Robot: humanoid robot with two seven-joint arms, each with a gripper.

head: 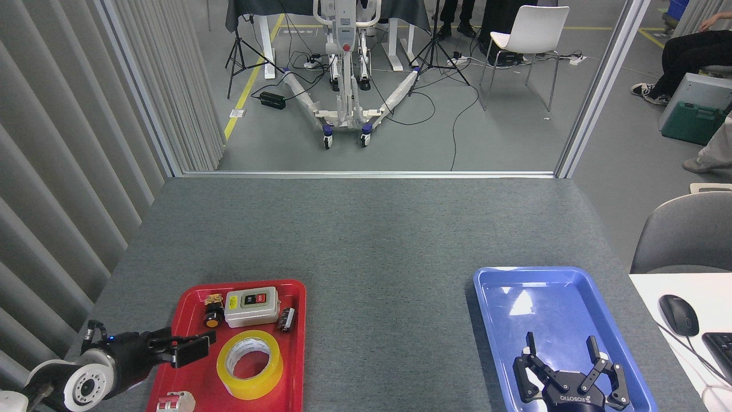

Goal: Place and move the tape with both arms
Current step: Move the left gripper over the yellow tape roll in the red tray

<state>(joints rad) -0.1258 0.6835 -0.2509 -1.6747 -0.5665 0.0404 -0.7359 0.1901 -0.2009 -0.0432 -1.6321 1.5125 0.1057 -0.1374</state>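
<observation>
On the near half of the red tray (189, 297) lies the tape (250, 364), a yellow roll resting flat with its white printed core facing up. Just left of it, the left pincer (191, 349) reaches in sideways over the tray's left part, its dark fingers pointing right toward the roll; they look close together and hold nothing, but seen end-on I cannot tell how far apart they stand. Beyond the tape, along the tray's far edge, sit a grey switch box (252, 306) with a black and a red button, a small black and orange button part (213, 316) to its left, and a small dark part (286, 319) to its right. A white and red block (175, 403) lies at the tray's near left corner. Well apart to the right, on the same grey desk (366, 229), is a blue tray (514, 280). The right pincer (563, 352) hangs over its near end, fingers spread wide and holding nothing.
</observation>
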